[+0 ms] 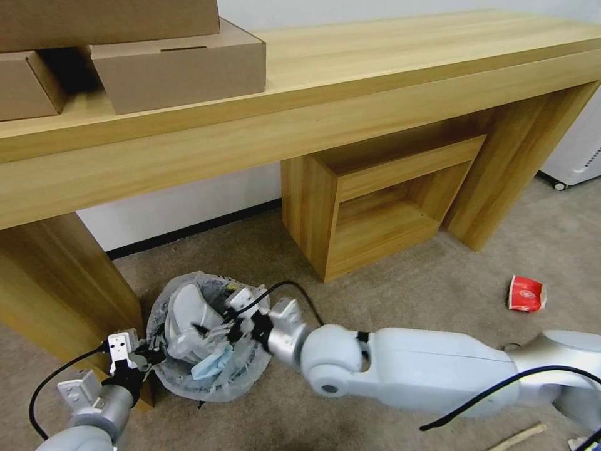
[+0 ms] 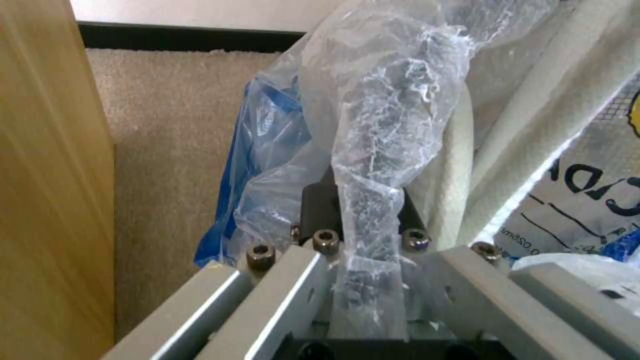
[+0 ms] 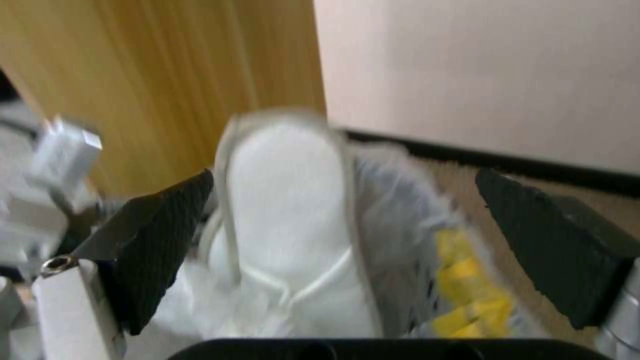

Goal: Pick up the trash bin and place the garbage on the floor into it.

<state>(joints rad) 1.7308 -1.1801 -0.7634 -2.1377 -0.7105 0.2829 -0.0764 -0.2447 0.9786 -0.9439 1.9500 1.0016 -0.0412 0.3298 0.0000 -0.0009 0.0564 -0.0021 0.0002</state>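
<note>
The trash bin (image 1: 245, 369), dark with a crinkly white bag over its rim, stands on the carpet beside the desk leg. My left gripper (image 1: 141, 358) is shut on the bin's bag-covered rim (image 2: 381, 150), with a black pad (image 2: 319, 200) on each side of it. My right gripper (image 1: 226, 318) hovers over the bin mouth, open, its pads (image 3: 167, 240) wide apart around a white slipper (image 3: 287, 220) that stands in the bin (image 1: 188, 307). More garbage lies on the floor: a red-white paper cup (image 1: 526, 293) to the right and a wooden stick (image 1: 517, 436) near my right arm.
A long wooden desk (image 1: 350, 81) spans the view, its leg (image 1: 56, 294) close to the bin's left side. An open wooden cube shelf (image 1: 375, 200) sits under it. Cardboard boxes (image 1: 181, 66) rest on the desk. A white appliance (image 1: 579, 156) stands at the right edge.
</note>
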